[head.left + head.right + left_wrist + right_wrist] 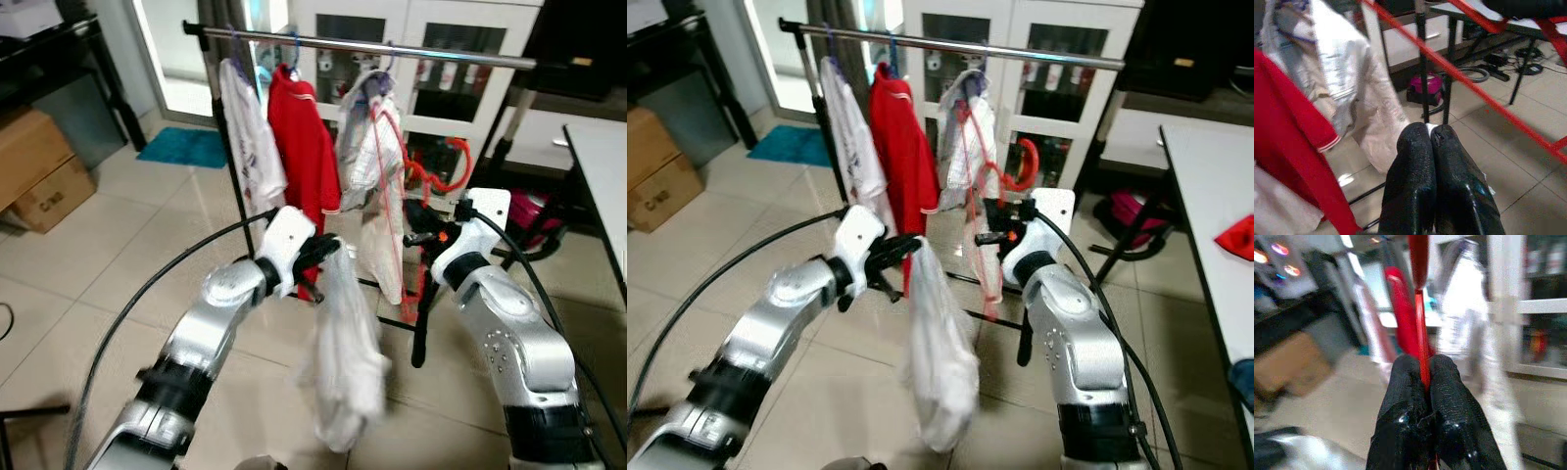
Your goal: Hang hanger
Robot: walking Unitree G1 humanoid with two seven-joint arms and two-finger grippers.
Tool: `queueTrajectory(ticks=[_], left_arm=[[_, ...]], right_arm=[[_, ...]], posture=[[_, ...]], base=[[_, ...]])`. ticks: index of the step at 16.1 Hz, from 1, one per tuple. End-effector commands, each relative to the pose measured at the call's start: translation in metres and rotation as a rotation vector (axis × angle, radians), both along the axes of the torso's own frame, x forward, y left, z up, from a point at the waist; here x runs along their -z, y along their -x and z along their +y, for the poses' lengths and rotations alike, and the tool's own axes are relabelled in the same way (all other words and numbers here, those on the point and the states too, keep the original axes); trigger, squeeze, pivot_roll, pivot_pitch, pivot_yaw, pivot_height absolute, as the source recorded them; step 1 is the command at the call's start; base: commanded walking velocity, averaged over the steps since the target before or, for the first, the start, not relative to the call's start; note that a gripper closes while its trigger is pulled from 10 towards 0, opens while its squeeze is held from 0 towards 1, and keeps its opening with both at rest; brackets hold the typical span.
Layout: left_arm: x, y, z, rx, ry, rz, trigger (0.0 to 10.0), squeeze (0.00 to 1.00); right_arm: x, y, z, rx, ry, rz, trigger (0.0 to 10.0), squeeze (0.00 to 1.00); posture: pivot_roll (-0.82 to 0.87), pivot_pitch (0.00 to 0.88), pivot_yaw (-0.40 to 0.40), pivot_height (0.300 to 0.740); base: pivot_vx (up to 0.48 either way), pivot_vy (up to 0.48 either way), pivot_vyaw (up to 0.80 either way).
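Right gripper (1422, 377) is clenching the thin red plastic hanger (397, 171), whose hook is lying below the far horizontal metal rail (372, 46); left gripper (328, 250) is pinching a pale hanging garment (343, 352).

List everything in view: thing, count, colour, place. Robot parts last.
clothes rail: one, silver bar on black posts, straight ahead.
white shirt: one, hanging at the rail's left end.
red shirt: one, hanging beside the white shirt.
pale garment: one, hanging right of the red shirt.
red hanger: one, held up below the rail.
white cloth: one, dangling low in front.
cardboard boxes: two, brown, on the floor at far left.
teal mat: one, behind the rail.
white cabinet: one, glass doors, behind the rail.
left gripper: shut on the white cloth.
right gripper: shut on the red hanger.
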State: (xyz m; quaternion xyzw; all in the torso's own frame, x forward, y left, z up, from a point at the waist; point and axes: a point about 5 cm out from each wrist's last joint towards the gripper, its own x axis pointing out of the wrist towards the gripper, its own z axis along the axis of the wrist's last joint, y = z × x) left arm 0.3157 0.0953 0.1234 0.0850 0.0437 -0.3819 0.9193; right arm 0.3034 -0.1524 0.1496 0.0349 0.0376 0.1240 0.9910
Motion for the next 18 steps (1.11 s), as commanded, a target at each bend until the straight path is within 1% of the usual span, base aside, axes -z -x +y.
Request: queueTrajectory(ticks=[1, 2, 3, 4, 5, 6, 7, 8, 9, 10, 11, 12, 13, 14, 16, 18], left_arm=[[-0.009, -0.002, 0.021, -0.128, 0.034, -0.03, 0.0, 0.0], [-0.008, -0.002, 0.029, -0.182, 0.047, -0.028, 0.0, 0.0], [-0.005, 0.002, 0.048, -0.311, 0.076, -0.024, 0.0, 0.0], [0.001, 0.008, 0.063, -0.39, 0.082, -0.005, 2.3, 0.0], [0.007, 0.014, 0.072, -0.445, 0.085, 0.008, 3.3, 0.0], [0.011, 0.018, 0.076, -0.471, 0.089, 0.031, 3.8, 0.0], [0.013, 0.02, 0.075, -0.481, 0.086, 0.036, 4.0, 0.0], [0.013, 0.021, 0.072, -0.483, 0.092, 0.036, 5.1, 0.0], [0.012, 0.024, 0.066, -0.459, 0.102, 0.028, 10.0, 0.0], [0.01, 0.027, 0.061, -0.445, 0.103, 0.01, 10.0, 0.0], [0.011, 0.029, 0.059, -0.438, 0.109, 0.036, 10.0, 0.0], [0.009, 0.03, 0.059, -0.439, 0.117, 0.034, 10.0, 0.0], [0.006, 0.03, 0.058, -0.444, 0.125, 0.011, 10.0, 0.0], [0.004, 0.03, 0.059, -0.454, 0.112, -0.008, 10.0, 0.0], [0.006, 0.03, 0.059, -0.445, 0.072, -0.008, 10.0, 0.0], [0.004, 0.032, 0.06, -0.45, 0.09, -0.007, 10.0, 0.0]], right_arm=[[0.014, 0.001, -0.005, 0.02, 0.103, 0.052, 10.0, 0.0], [0.02, 0.003, -0.007, 0.022, 0.116, 0.075, 10.0, 0.0], [0.031, 0.009, -0.011, 0.03, 0.119, 0.106, 10.0, 0.0], [0.037, 0.014, -0.013, 0.038, 0.116, 0.124, 10.0, 0.0], [0.043, 0.021, -0.014, 0.045, 0.119, 0.139, 10.0, 0.0], [0.049, 0.027, -0.014, 0.048, 0.148, 0.149, 10.0, 0.0], [0.053, 0.03, -0.012, 0.054, 0.167, 0.153, 10.0, 0.0], [0.055, 0.034, -0.01, 0.076, 0.18, 0.146, 10.0, 0.0], [0.055, 0.036, -0.009, 0.121, 0.181, 0.12, 10.0, 0.0], [0.054, 0.038, -0.006, 0.139, 0.128, 0.107, 10.0, 0.0], [0.052, 0.04, -0.003, 0.131, 0.089, 0.087, 10.0, 0.0], [0.05, 0.041, -0.002, 0.109, 0.081, 0.073, 10.0, 0.0], [0.048, 0.041, -0.002, 0.094, 0.079, 0.058, 10.0, 0.0], [0.045, 0.04, -0.002, 0.084, 0.075, 0.042, 10.0, 0.0], [0.036, 0.038, 0.0, 0.066, 0.015, 0.007, 10.0, 0.0], [0.028, 0.037, 0.005, 0.056, -0.04, -0.02, 10.0, 0.0]], posture=[[0.0, 0.0, 0.054, 0.74], [0.01, 0.0, 0.049, 0.74], [0.01, 0.0, 0.046, 0.74], [0.01, 0.0, 0.042, 0.74], [0.01, 0.0, 0.032, 0.74], [0.01, 0.0, 0.029, 0.74], [0.01, 0.0, 0.022, 0.74], [0.01, 0.0, 0.024, 0.74], [0.01, 0.0, 0.026, 0.74], [0.01, 0.0, 0.028, 0.74], [0.01, 0.0, 0.028, 0.74], [0.0, 0.0, 0.033, 0.74], [0.0, 0.0, 0.033, 0.74], [0.0, 0.002, 0.032, 0.74], [0.01, 0.007, 0.028, 0.74], [0.01, 0.011, 0.025, 0.74]], base=[[0.0, 0.0, -0.63], [0.0, 0.0, -0.63], [0.0, 0.0, -0.8], [0.0, 0.0, -0.8], [0.0, 0.0, -0.8], [0.0, 0.0, -0.8], [0.0, 0.0, -0.8], [0.0, 0.0, -0.8], [0.0, 0.0, -0.8], [0.0, 0.0, -0.8], [0.0, 0.0, -0.8], [0.0, 0.0, -0.8], [0.0, 0.0, -0.8], [0.0, 0.0, -0.8], [0.0, 0.0, -0.8], [0.0, 0.0, -0.8]])
